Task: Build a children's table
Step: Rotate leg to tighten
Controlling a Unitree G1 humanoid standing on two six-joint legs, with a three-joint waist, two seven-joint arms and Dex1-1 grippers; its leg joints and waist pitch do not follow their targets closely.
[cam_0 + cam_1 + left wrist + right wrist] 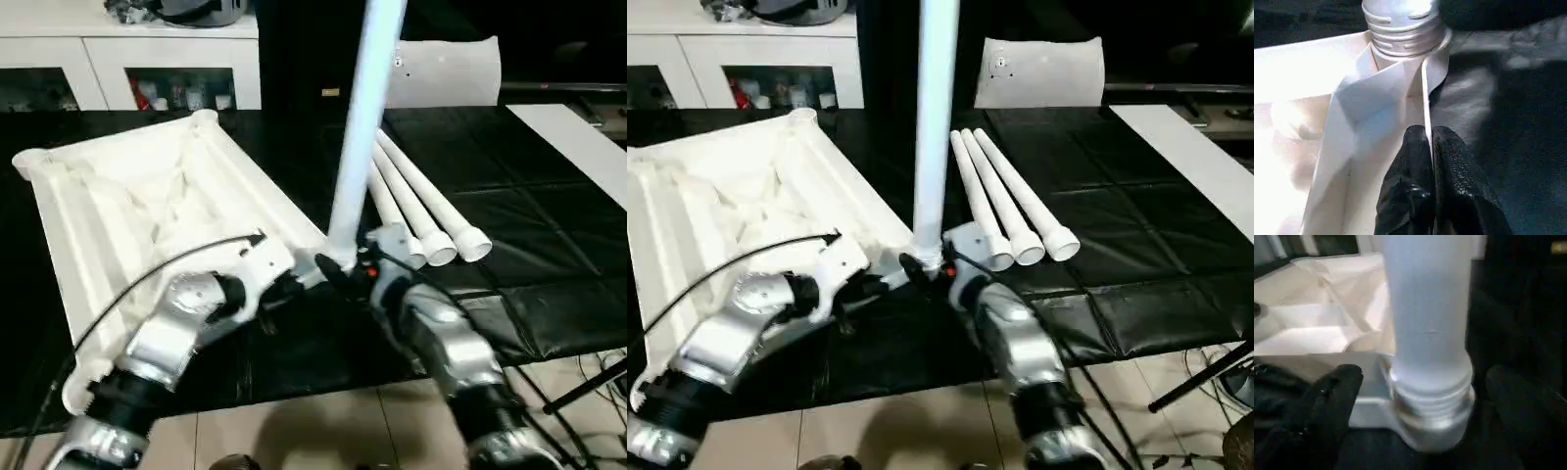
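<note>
One leg [364,127] is standing upright in the near corner socket [1432,423] of the upside-down table top [147,206], which is lying on the black table [549,284]. I am pinching the top's thin rim wall with my left gripper [1429,147], fingers pressed together on it. My right gripper [1425,396] is spreading wide, one finger on either side of the leg's threaded base. Three spare legs [1004,201] are lying side by side just beyond.
</note>
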